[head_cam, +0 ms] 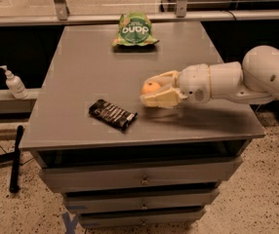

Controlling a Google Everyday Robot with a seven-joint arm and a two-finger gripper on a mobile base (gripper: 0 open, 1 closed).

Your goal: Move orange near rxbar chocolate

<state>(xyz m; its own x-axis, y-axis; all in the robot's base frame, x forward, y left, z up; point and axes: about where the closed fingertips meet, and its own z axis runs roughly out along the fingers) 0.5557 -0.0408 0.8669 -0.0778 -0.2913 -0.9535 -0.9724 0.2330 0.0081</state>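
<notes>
The orange [151,87] is a small round fruit held between the cream fingers [162,99] of my gripper [150,88], just above the grey tabletop [86,67]. The gripper is shut on it and reaches in from the right on a white arm [237,79]. The rxbar chocolate [112,114], a flat black bar with white lettering, lies on the table to the left of and a little nearer than the gripper, about a hand's width from the orange.
A green crinkly snack bag [135,30] lies at the far edge of the table. Drawers [142,179] sit under the tabletop. A white pump bottle [14,83] stands on a ledge to the left. A black pole [15,157] lies on the floor.
</notes>
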